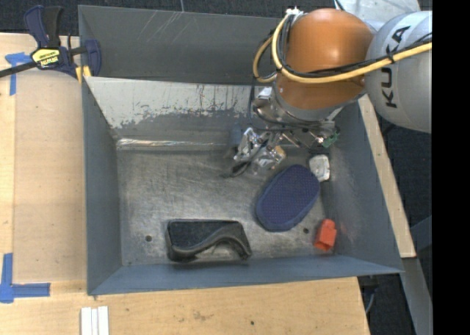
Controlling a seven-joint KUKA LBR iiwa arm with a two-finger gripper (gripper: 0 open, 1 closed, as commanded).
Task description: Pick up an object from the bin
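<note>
Claw (pixel 255 151) low in bin (pixel 99 179) near the back wall, just up-left of blue oval pad (pixel 286 198); wide or narrow, cannot tell. Nothing visibly gripped, so the pick looks not yet made. Also inside: black curved piece (pixel 206 242), orange block (pixel 325 233), white bit (pixel 319 167).

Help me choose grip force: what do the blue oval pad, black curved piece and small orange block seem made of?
Blue oval pad: probably fabric or mesh, matt, with a fine dotted weave. Black curved piece: perhaps rubber or foam, matt, with a speckled top. Small orange block: likely plastic, smooth and evenly coloured, but too small to be sure.
</note>
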